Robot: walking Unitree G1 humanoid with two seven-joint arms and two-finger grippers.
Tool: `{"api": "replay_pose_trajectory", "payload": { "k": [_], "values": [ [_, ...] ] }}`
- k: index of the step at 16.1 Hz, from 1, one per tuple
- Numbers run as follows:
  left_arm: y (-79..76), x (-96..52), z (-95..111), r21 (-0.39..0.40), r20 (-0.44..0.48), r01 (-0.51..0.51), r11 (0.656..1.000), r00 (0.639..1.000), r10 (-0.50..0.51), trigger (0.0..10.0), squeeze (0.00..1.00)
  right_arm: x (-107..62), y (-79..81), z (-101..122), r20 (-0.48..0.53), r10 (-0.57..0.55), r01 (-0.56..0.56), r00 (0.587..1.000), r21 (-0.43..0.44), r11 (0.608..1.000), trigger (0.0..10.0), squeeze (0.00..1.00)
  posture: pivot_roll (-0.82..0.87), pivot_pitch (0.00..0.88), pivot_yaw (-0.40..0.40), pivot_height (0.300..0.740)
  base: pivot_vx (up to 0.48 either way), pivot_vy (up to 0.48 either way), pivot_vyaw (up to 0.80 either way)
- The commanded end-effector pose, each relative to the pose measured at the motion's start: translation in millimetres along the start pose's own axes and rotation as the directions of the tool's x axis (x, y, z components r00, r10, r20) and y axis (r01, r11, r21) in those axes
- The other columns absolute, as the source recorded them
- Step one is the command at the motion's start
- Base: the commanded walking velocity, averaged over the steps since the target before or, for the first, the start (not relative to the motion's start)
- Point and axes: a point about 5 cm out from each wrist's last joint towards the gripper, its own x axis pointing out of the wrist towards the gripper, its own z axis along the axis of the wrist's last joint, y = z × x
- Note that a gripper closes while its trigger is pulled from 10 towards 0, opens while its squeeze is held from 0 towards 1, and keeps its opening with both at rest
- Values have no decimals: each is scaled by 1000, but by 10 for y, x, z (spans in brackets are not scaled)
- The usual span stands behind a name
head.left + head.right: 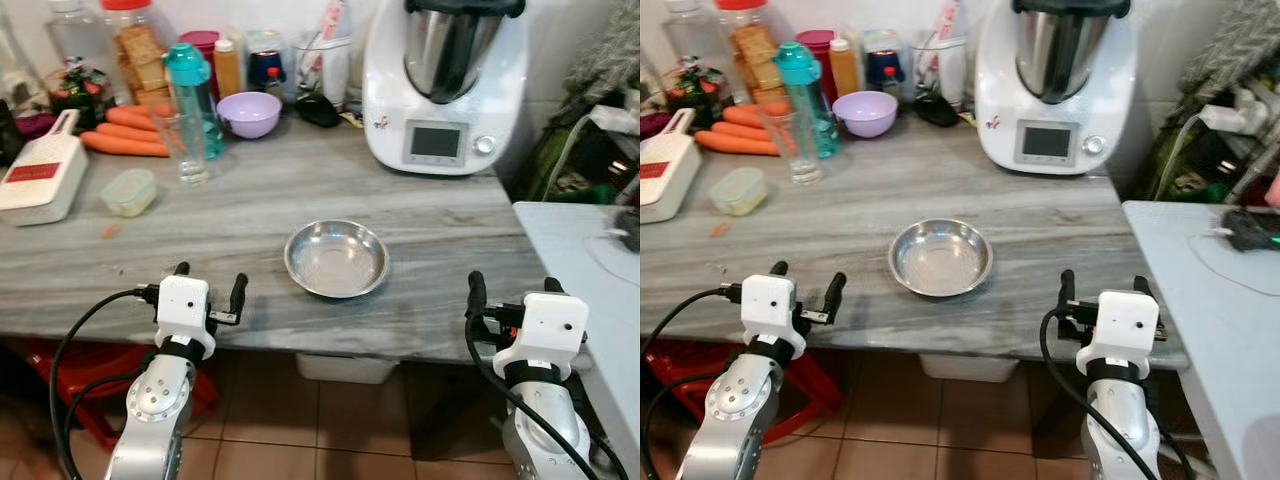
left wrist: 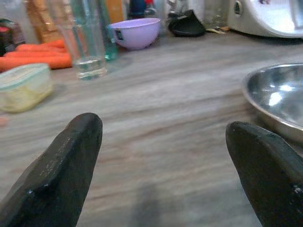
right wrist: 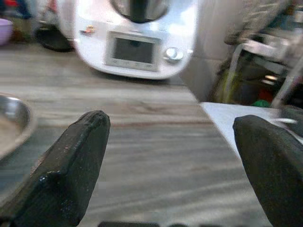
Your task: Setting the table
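Grey wood-grain tabletop (image 1: 250,215) runs across a kitchen corner, tiled floor below, w/ clutter along the back wall. Near the front edge, roughly centred, sits a shallow steel bowl (image 1: 337,258), empty, upright, nothing touching it. Back row: white food processor (image 1: 445,85) behind and to the right of the bowl, lilac bowl (image 1: 249,113), teal bottle (image 1: 190,85), clear glass (image 1: 186,145), carrots (image 1: 125,135), small lidded tub (image 1: 129,192), white slicer (image 1: 40,175) at far left. A second pale table (image 1: 590,290) butts up on the right.

Handling, judged from looks: the steel bowl is prob. light, rigid, not fragile, but smooth and slippery; the thin rolled rim is the only real purchase. Best bet is a pinch over the near rim, one finger inside, one outside. It may skate on the tabletop if nudged sideways, so come down on it rather than push.

Left end effector (image 1: 208,283) hovers just off the front edge, left of the bowl, fingers spread wide, holding nothing, touching nothing; in the left wrist view the bowl's rim sits beside one fingertip (image 2: 265,161), apart from it. Right end effector (image 1: 510,290) hovers at the front edge, well right of the bowl, also spread wide and empty. Both approx. level w/ the tabletop; neither is over the bowl yet.
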Motion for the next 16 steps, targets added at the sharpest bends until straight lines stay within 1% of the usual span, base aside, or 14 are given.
{"api": "replay_pose_trajectory", "payload": {
  "k": [1, 4, 7, 11, 15, 16],
  "values": [
    [43, -26, 5, 14, -9, -19, 1000, 1000, 19, 10000, 0, -13, 31, 6, 10, 17, -17, 1000, 2, 1000, 10000, 580, -14, 32, -2, 740, 0, 0, 0],
    [24, -46, -18, 13, -30, -8, 1000, 1000, 9, 10000, 0, -25, 20, 1, 5, 19, -19, 1000, 3, 1000, 10000, 557, -22, 41, -4, 740, 0, 0, 0],
    [6, -52, -37, 15, -45, 14, 1000, 999, -13, 10000, 0, -27, -3, 30, 6, 17, -17, 1000, 2, 1000, 10000, 553, -35, 58, -3, 740, -276, 0, 0],
    [7, -52, -35, 15, -52, 19, 1000, 999, -18, 10000, 0, -57, 1, 6, -8, 22, -22, 1000, 4, 1000, 10000, 545, -31, 66, -4, 740, -287, 0, 0],
    [16, -46, -41, 18, -56, 27, 999, 998, -26, 10000, 0, -13, 20, 41, -1, 20, -20, 1000, 11, 1000, 10000, 549, -32, 68, 1, 740, -292, 0, 0],
    [13, -41, -39, 18, -56, 30, 999, 998, -29, 10000, 0, -11, 18, 36, -2, 19, -19, 1000, 11, 1000, 10000, 537, -32, 69, 2, 740, -292, 0, 0]
  ]
}}
